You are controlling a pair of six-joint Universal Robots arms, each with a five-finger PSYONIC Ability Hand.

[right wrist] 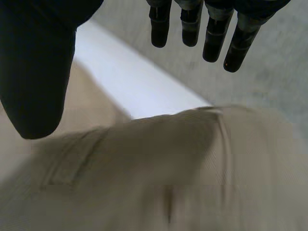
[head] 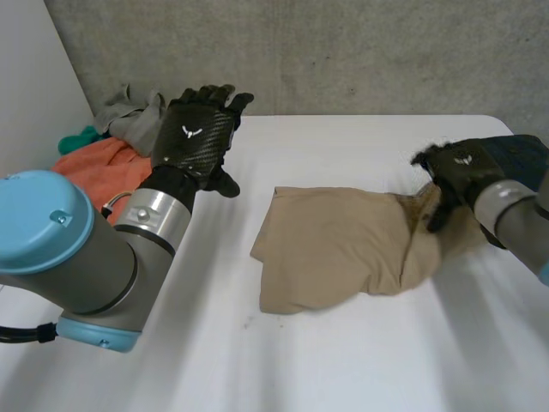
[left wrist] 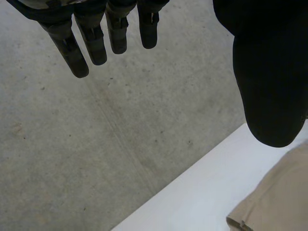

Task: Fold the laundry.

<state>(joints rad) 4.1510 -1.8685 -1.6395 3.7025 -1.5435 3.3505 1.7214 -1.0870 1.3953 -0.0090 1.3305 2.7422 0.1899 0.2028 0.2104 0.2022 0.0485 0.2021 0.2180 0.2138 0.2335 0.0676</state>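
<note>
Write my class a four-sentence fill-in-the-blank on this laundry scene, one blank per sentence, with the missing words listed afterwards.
1. The tan garment lies on a table that is ____ in colour.
2. The left hand, raised with straight fingers, holds ____.
3. The right hand is at the garment's ____, not its middle.
4. The hand nearer the laundry pile is the ____ one.
Missing words: white; nothing; edge; left.

Soft, even light filled the room. The white table (head: pixel 343 146) shone brightly, nearly washed out at its near side, and the crumpled tan cloth (head: pixel 334 249) threw only a faint shadow.
</note>
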